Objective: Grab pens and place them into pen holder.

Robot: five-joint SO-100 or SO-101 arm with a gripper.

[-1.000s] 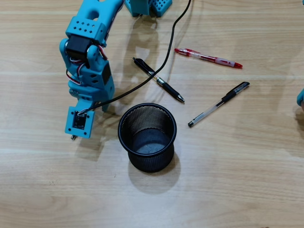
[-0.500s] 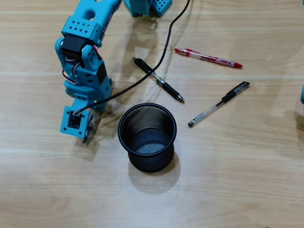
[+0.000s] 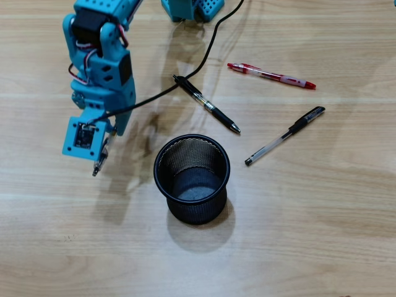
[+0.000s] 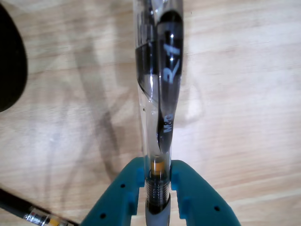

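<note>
My gripper (image 4: pixel 156 169) is shut on a grey and clear pen (image 4: pixel 157 94), which runs up the middle of the wrist view. From overhead, about half of that pen shows beside and below the blue wrist camera block (image 3: pixel 81 136), left of the pen holder. The black wire-mesh pen holder (image 3: pixel 226 167) stands upright mid-table, with no pens showing inside. Three pens lie flat beyond it: a black one with a clear barrel (image 3: pixel 207 105), a red one (image 3: pixel 271 75) and a clear one with a black cap (image 3: pixel 284 135).
A black cable (image 3: pixel 213 46) hangs from the arm across the black pen's upper end. The arm's blue base (image 3: pixel 192 7) sits at the top edge. The holder's dark side (image 4: pixel 9 66) fills the wrist view's left edge.
The arm has swung up and to the left in the overhead view, away from the holder. The held pen's tip now sticks out further below the wrist camera block.
</note>
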